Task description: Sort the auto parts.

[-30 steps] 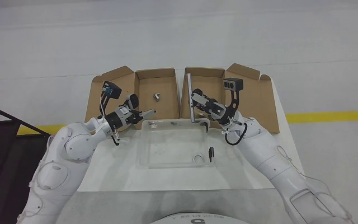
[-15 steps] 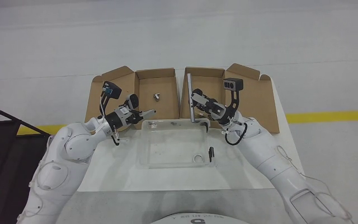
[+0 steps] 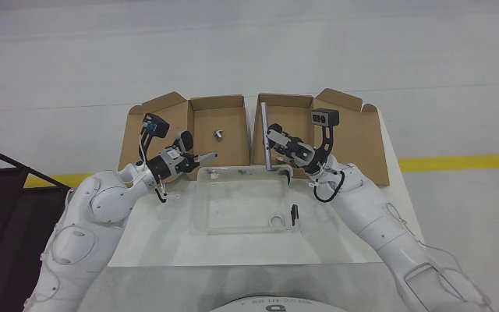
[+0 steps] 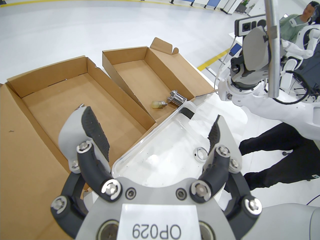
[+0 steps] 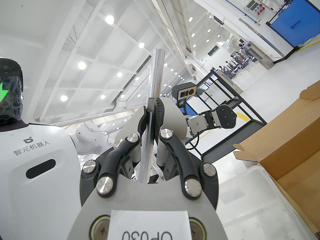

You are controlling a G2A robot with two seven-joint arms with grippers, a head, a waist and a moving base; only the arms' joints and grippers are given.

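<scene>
Our right gripper [image 5: 151, 112] is clenched on a long metal rod [image 5: 156, 76], its pads biting partway along so that much of the length sticks out past the fingertips. In the top view the rod runs up and down the frame just over the left wall of the right cardboard box [image 3: 290, 109], upper centre. We judge it is held lengthwise so it can go down along the box, which looks barely long enough. That wall, and the upper rim of the clear plastic tray [image 3: 234, 203] below it, could catch the rod.

Our left gripper [image 4: 151, 114] hangs released, jaws wide apart, over the tray's upper-left corner beside the left cardboard box [image 3: 234, 105], probably ready for the next pick. That box holds a small metal part, and the right box a flanged metal part [image 4: 176, 98] and a yellowish piece [image 4: 158, 104]. A metal ring [image 4: 200, 154] and a black part [image 3: 294, 214] lie at the tray's lower right.
</scene>
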